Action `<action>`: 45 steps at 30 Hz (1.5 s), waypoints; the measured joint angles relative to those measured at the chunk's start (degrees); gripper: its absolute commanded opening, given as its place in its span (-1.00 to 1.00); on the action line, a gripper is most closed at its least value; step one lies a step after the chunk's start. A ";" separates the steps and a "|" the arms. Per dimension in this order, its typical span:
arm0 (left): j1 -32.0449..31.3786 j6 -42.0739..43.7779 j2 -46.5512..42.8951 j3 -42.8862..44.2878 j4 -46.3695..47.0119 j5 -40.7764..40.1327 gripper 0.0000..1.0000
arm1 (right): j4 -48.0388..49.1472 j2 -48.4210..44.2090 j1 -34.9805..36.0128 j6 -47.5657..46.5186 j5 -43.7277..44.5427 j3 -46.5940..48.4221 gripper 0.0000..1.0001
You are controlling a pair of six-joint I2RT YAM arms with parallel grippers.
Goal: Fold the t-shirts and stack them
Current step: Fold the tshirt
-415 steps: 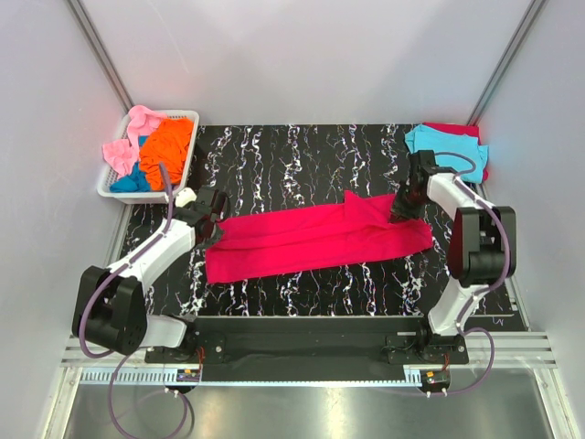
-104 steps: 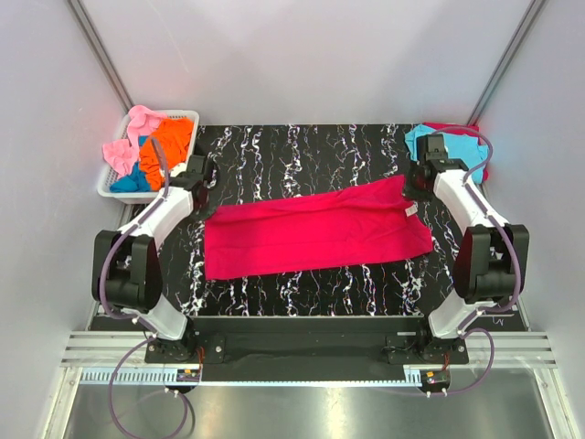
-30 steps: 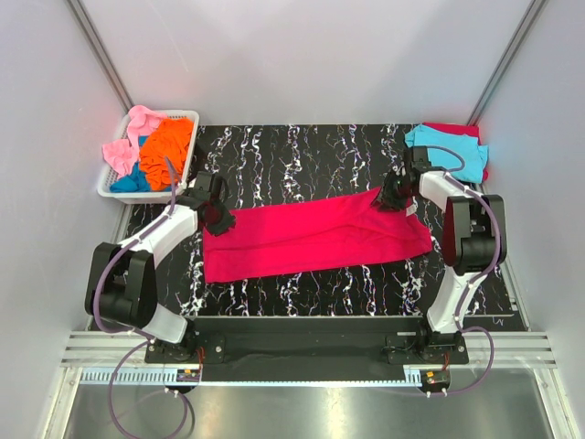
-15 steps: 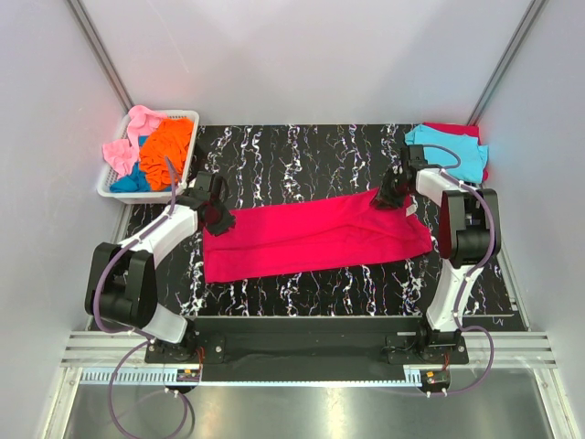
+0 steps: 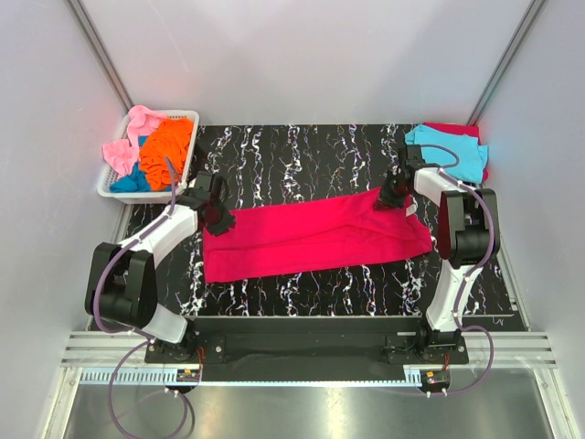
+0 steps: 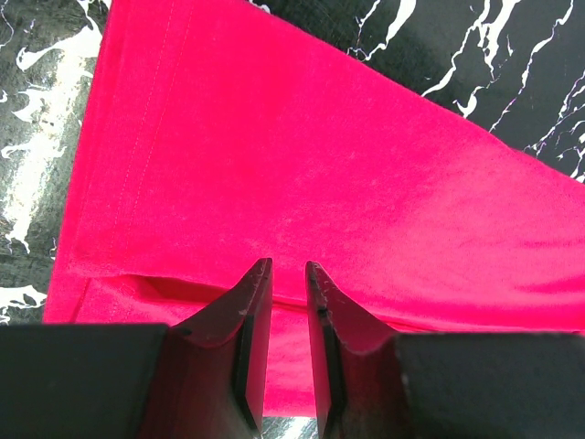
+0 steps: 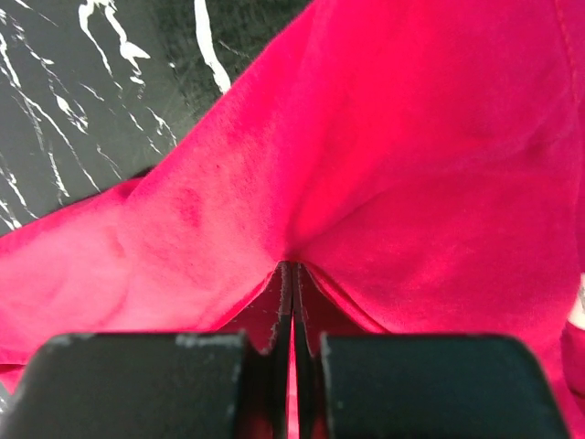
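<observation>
Crimson-red t-shirt [image 5: 311,240] flat across surface [image 5: 302,155]; I see right jaws pinching puckered cloth at far-right edge; left jaws slightly apart over left end.

Tips of right gripper [image 7: 292,268] buried in a pucker of big red shirt [image 5: 311,236] | left gripper [image 6: 285,268]: hold on cloth unclear | blue shirt [image 5: 128,180] mostly under orange shirt [image 5: 169,144] | big red shirt overruns both wrist views

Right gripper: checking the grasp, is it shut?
Shut: the right gripper pinches a ridge of the large crimson-red cloth t-shirt, jaws together.
</observation>
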 measured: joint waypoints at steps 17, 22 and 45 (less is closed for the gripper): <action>-1.03 0.00 -1.03 -0.90 0.02 0.00 -0.51 | -3.67 -25.09 6.84 1.09 3.76 -16.31 -0.99; -1.81 0.00 -1.20 -0.98 0.20 0.00 -0.51 | -4.11 -22.58 6.97 0.90 5.86 -18.86 -0.55; -2.08 2.01 1.01 -0.55 1.70 1.86 -0.52 | -1.66 0.33 6.91 -5.64 13.75 2.34 -0.37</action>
